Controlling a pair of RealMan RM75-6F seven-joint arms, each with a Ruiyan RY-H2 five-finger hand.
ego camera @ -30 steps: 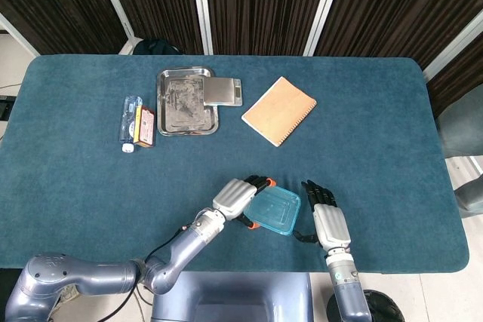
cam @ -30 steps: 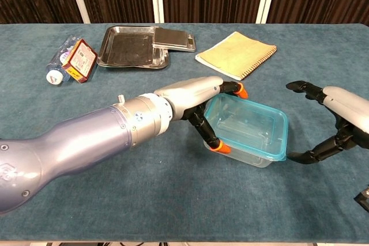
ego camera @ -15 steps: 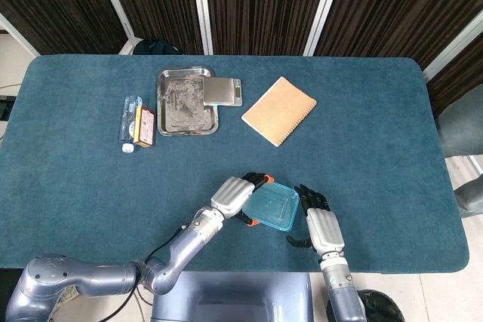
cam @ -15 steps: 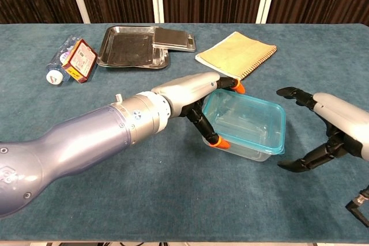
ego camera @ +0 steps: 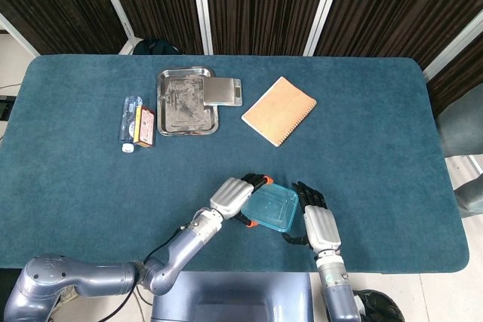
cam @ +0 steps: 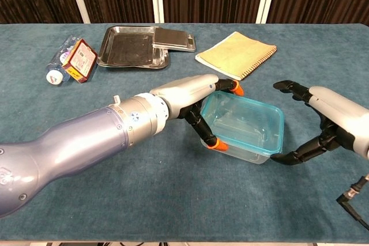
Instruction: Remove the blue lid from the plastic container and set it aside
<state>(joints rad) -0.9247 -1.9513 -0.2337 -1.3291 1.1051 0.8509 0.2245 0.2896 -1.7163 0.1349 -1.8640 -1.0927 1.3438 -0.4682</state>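
Teal cloth covers the worktop [ego camera: 75,186]. Near its front edge, the left hand [cam: 199,99] grasps the plastic container [cam: 242,128] by its left end, thumb and fingers clamped on the near and far sides. The blue lid [cam: 245,122] is still on, its long axis running roughly left to right. Just right of it, the right hand [cam: 323,122] is released, fingers spread, facing the container's free right end, apparently not touching.

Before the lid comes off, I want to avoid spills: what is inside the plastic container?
Through the clear walls of the plastic container and its blue lid, nothing shows inside; the left hand covers its left end.
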